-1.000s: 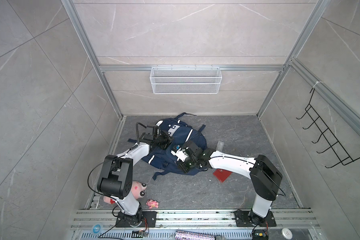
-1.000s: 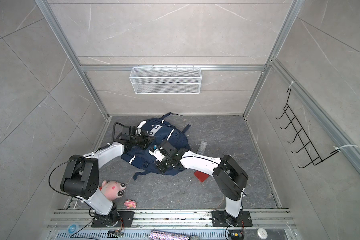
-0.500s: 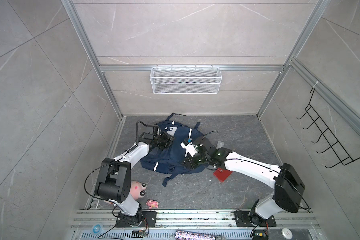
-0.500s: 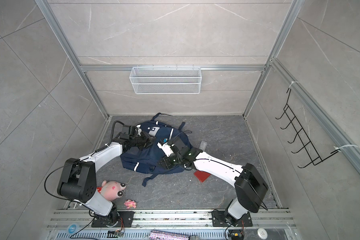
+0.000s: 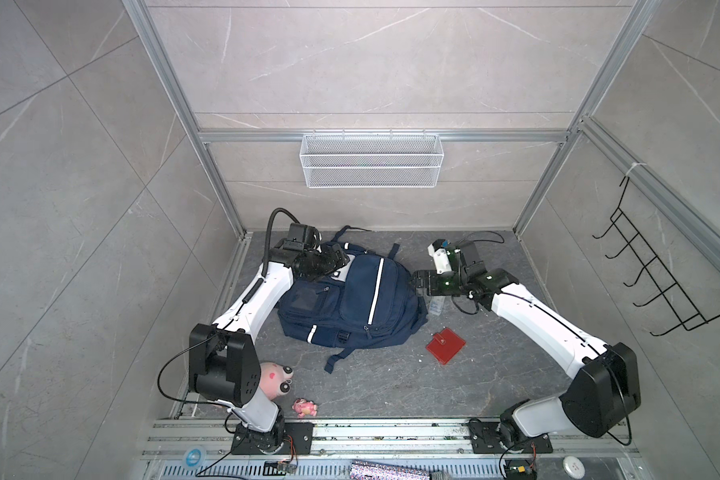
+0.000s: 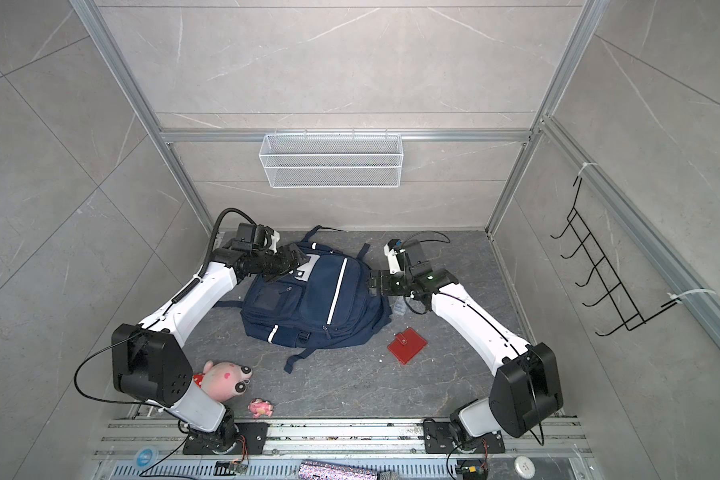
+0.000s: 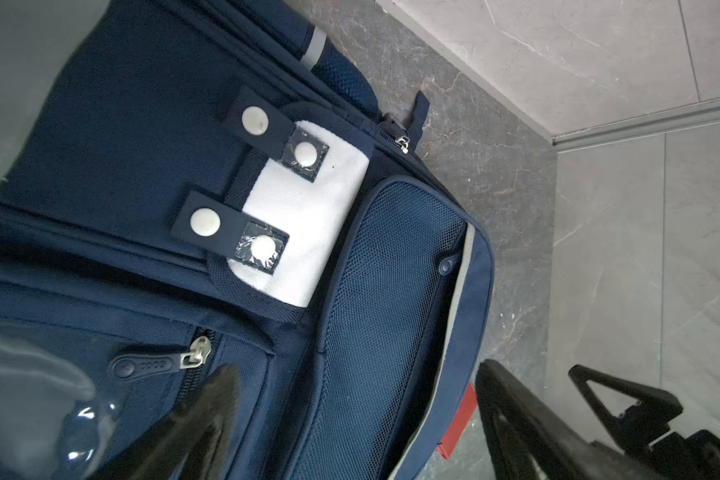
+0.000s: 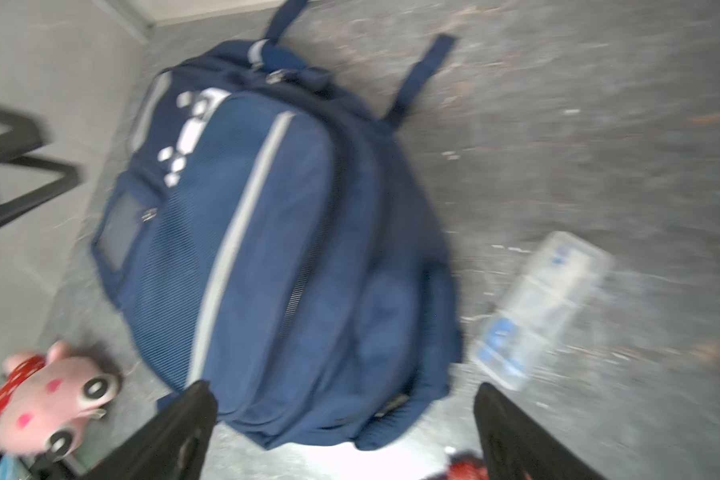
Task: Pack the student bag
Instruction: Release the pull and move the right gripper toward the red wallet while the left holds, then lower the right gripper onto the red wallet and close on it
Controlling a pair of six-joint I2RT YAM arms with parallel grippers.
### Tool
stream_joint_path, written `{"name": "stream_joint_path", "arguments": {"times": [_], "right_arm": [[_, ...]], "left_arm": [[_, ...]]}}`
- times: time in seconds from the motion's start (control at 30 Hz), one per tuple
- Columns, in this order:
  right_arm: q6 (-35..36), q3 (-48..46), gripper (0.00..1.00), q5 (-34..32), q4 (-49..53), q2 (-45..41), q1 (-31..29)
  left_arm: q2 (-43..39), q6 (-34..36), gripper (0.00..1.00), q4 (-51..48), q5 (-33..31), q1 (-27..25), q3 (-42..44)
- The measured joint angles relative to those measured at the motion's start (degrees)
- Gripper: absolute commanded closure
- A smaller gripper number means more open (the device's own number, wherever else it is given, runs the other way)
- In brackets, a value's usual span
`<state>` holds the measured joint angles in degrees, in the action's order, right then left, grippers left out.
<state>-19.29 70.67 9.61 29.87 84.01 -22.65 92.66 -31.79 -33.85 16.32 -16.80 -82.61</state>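
The student bag (image 5: 350,303) (image 6: 312,303) is a navy backpack with white stripes. It lies flat on the grey floor, front pockets up, in both top views. My left gripper (image 5: 341,259) (image 6: 296,259) hovers at the bag's top end by the white patch (image 7: 304,216). Its fingers stand wide apart over the mesh side panel, gripping nothing (image 7: 354,374). My right gripper (image 5: 416,284) (image 6: 373,284) is at the bag's right edge, open and empty (image 8: 344,392). The bag (image 8: 275,232) is blurred in the right wrist view.
A clear plastic box (image 5: 435,306) (image 8: 541,307) lies just right of the bag, under my right wrist. A red wallet (image 5: 445,345) lies nearer the front. A pink plush (image 5: 275,380) and a small pink toy (image 5: 304,408) sit front left. A wire basket (image 5: 371,160) hangs on the back wall.
Both grippers have opened and let go of the bag. My right arm has drawn back from the bag's middle to its right edge. The bag now lies flatter.
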Motion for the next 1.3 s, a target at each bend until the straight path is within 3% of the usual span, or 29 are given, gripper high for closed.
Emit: {"name": "stream_joint_path", "arguments": {"times": [0.3, 0.5, 0.8, 0.93, 1.3], "right_arm": [[-2.1, 1.0, 0.0, -0.8, 6.8, 4.4, 11.0], [-7.3, -8.2, 0.0, 2.8, 7.6, 1.9, 17.0], [-12.7, -27.8, 0.0, 9.6, 10.3, -11.1, 20.2], [-13.2, -33.8, 0.02, 13.5, 9.4, -13.8, 23.8], [-14.0, -40.5, 0.11, 25.3, -0.2, -11.9, 26.3]], "left_arm": [[2.5, 8.2, 0.08, -6.9, -2.5, -13.0, -7.1], [6.2, 9.9, 0.1, -8.7, -1.2, -21.3, -9.2], [16.1, 13.2, 0.33, -11.1, 9.7, -28.3, -18.5], [23.1, 14.2, 0.56, -12.7, 15.0, -30.0, -21.1], [36.2, 11.3, 0.63, -12.3, 20.1, -32.4, -23.4]]}}
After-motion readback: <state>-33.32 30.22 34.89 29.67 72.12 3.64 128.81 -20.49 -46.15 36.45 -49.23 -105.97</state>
